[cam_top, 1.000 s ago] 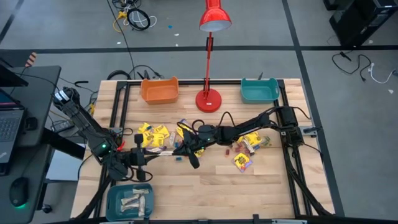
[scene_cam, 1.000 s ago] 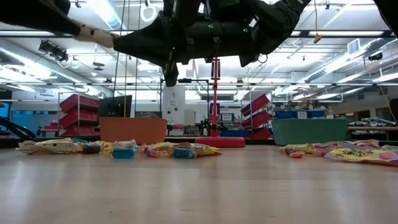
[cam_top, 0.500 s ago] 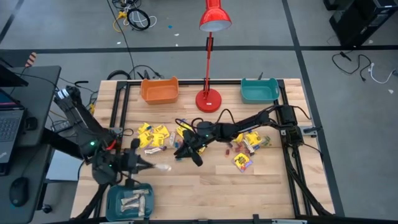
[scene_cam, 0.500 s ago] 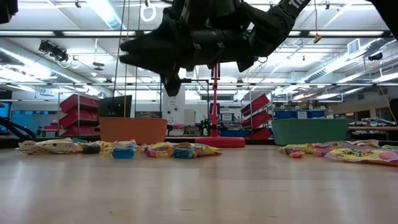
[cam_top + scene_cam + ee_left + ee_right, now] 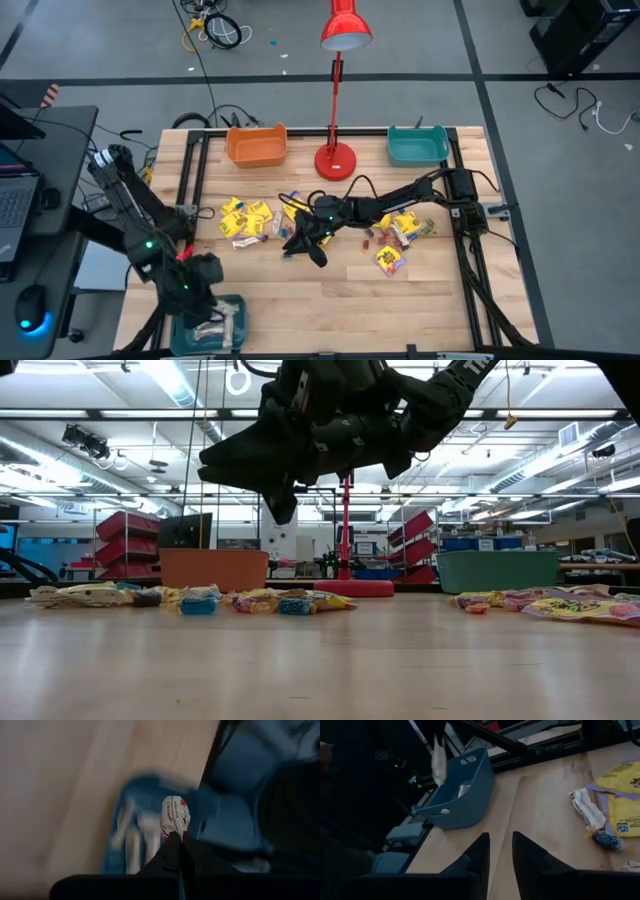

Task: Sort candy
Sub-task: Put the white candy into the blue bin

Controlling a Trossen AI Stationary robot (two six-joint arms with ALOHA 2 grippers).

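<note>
My left gripper (image 5: 203, 302) is at the near left of the table, over a blue bin (image 5: 180, 335) that holds a few pale bars, and it is shut on a pale wrapped candy bar (image 5: 174, 815). The right wrist view shows that bar (image 5: 438, 762) hanging above the bin (image 5: 465, 800). My right gripper (image 5: 500, 855) hovers open over bare wood beside the middle candy pile (image 5: 248, 218), with nothing between its fingers. More candy lies to the right (image 5: 392, 258): yellow packets and small pieces flat on the table. My left gripper pinches one end of the pale bar (image 5: 173, 831) between its two fingertips. The fingers come from above, slanting down. The bar runs on along the line of the fingers, hangs below them and is lifted clear above the blue bin.
An orange bin (image 5: 256, 146), a red desk lamp (image 5: 336, 160) and a teal bin (image 5: 417, 146) stand along the far edge. Close before my right gripper lie a white bar (image 5: 587, 810), a yellow packet (image 5: 625, 795) and a blue piece (image 5: 607, 841). Bare wood spans the near middle.
My left gripper has carried the pale bar from beside the middle pile toward the table's near left corner, tipping from nearly level to pointing down. The bar now hangs over the blue bin. My right arm has stayed nearly in place.
</note>
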